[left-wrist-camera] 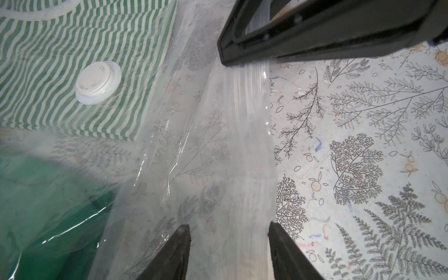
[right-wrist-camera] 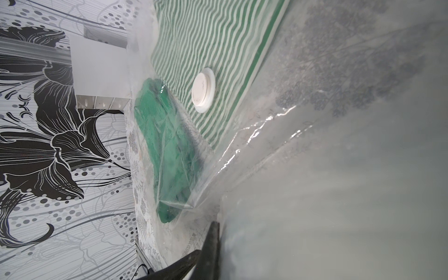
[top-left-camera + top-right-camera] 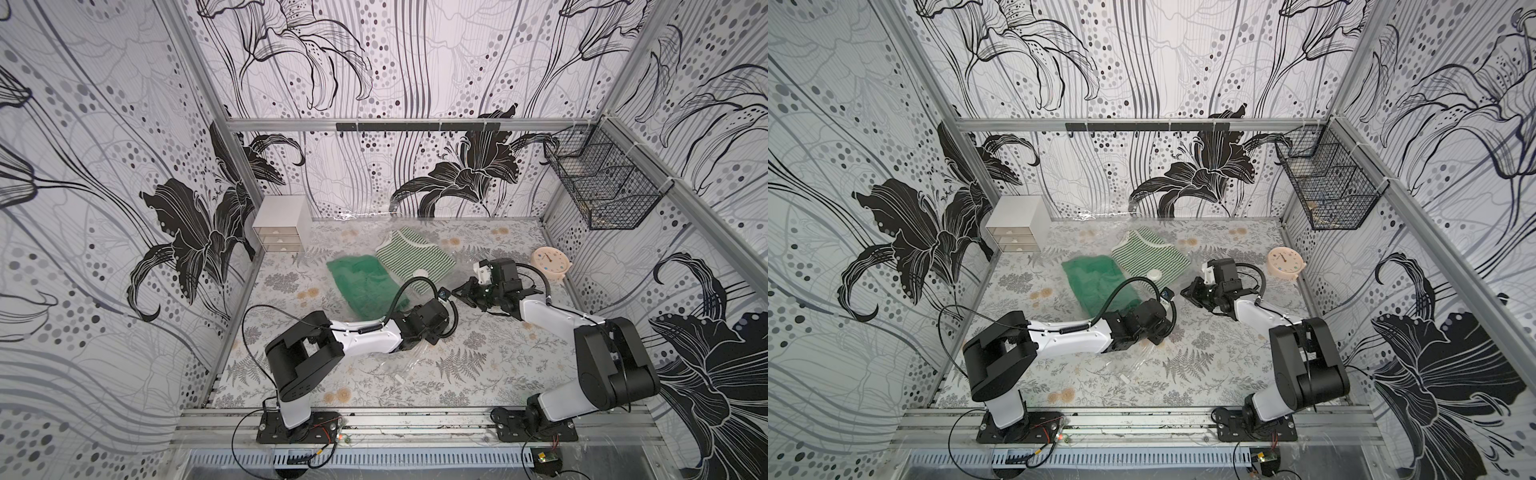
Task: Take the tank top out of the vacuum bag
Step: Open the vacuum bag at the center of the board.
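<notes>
Black fingers of the right gripper (image 2: 213, 232) are pressed together on a raised fold of the vacuum bag (image 1: 218, 145), near the white valve (image 1: 98, 82), with the forearm stretched low over the table (image 3: 498, 353). The left gripper (image 1: 228, 230) stands half wide, jaws astride the bag's ribbed edge strip, nearer to the robot than the valve, its arm also low. Under the valve, inside the bag, lies the tank top (image 3: 413, 257).
</notes>
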Controlling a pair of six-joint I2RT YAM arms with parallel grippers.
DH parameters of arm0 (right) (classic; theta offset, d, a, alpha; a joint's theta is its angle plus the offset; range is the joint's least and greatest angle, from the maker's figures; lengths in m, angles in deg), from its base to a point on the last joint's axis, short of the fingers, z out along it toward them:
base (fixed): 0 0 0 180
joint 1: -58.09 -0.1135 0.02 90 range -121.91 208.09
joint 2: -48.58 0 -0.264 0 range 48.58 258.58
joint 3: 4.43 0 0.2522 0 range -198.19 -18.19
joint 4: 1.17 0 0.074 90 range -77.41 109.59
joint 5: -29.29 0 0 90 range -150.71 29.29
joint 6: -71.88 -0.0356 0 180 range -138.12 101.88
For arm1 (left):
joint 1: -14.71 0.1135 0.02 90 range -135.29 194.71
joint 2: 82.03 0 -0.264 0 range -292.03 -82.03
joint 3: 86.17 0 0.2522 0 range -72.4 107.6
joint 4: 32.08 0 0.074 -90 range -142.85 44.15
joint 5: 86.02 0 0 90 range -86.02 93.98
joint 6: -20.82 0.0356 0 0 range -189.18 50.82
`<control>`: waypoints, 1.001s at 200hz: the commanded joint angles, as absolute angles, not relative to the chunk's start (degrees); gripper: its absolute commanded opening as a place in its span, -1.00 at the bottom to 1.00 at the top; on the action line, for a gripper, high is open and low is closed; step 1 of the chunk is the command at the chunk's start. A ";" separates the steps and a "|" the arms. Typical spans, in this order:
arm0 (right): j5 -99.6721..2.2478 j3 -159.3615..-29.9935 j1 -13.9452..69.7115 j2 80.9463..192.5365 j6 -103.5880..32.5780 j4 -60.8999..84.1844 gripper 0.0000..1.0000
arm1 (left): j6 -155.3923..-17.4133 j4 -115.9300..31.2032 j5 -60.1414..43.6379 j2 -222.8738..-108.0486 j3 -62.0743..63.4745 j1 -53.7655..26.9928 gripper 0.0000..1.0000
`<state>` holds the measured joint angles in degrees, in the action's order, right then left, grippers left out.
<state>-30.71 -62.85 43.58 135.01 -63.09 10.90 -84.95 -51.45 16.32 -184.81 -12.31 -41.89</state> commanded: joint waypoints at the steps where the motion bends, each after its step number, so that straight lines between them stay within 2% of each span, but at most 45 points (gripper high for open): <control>1: -30.48 -61.86 43.41 134.23 -62.50 11.56 -0.78 | -84.22 -49.98 15.86 -185.37 -12.37 -41.71 0.11; 29: -30.48 -61.80 43.41 133.44 -62.51 11.89 -0.77 | -84.67 -49.62 15.57 -186.56 -12.47 -41.53 0.10; 73: -30.48 -61.38 43.41 132.85 -62.59 12.22 -0.74 | -83.92 -50.76 17.72 -188.64 -11.24 -41.49 -0.13; 104: -30.82 -61.05 43.41 132.60 -62.51 12.36 -0.72 | -83.74 -50.77 18.64 -188.84 -10.99 -41.53 -0.63; 117: -30.99 -60.95 43.41 132.56 -62.41 12.54 -0.68 | -83.37 -50.90 18.88 -188.59 -10.86 -41.49 -0.92; 120: -31.06 -60.83 43.41 132.53 -62.42 12.52 -0.65 | -83.35 -50.94 18.91 -188.49 -10.80 -41.49 -1.00; 142: -31.72 -60.73 43.41 132.12 -62.44 12.66 -0.44 | -83.05 -50.77 19.25 -187.22 -10.84 -41.52 -1.00; 185: -34.83 -58.66 43.41 129.31 -62.51 13.80 0.30 | -83.29 -50.16 20.72 -184.51 -11.71 -41.29 -1.00; 200: -36.03 -56.77 43.41 126.92 -62.30 14.69 0.46 | -83.41 -49.98 21.07 -183.57 -11.69 -41.17 -1.00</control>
